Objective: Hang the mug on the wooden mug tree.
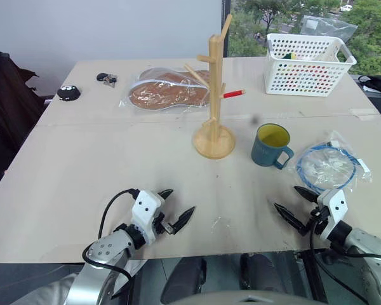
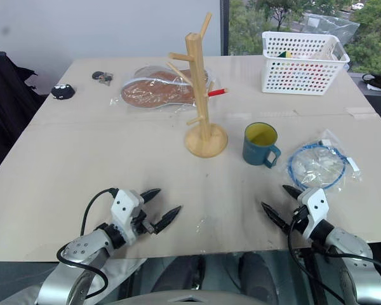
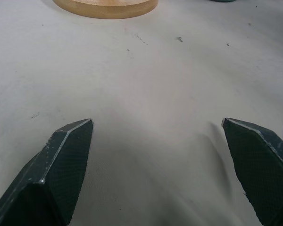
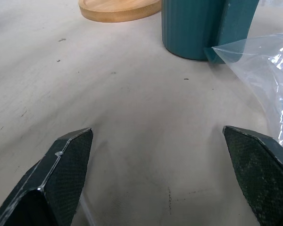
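Observation:
The teal-blue mug (image 1: pixel 270 145) with a yellow inside stands upright on the table, its handle turned toward the near right. Just left of it rises the wooden mug tree (image 1: pixel 213 95), a post with angled pegs on a round disc base (image 3: pixel 106 7). My left gripper (image 1: pixel 176 208) hovers open near the table's front edge, well short of the tree. My right gripper (image 1: pixel 293 204) is open too, near the front right, with the mug (image 4: pixel 198 28) straight ahead of its fingers. Nothing sits between either pair of fingers.
A clear bag with a blue cable coil (image 1: pixel 329 166) lies right of the mug, close to my right gripper. A white basket (image 1: pixel 307 62) stands at the back right. A bagged brown item (image 1: pixel 168 91), keys (image 1: pixel 106 79) and a small black object (image 1: pixel 68 93) lie at the back.

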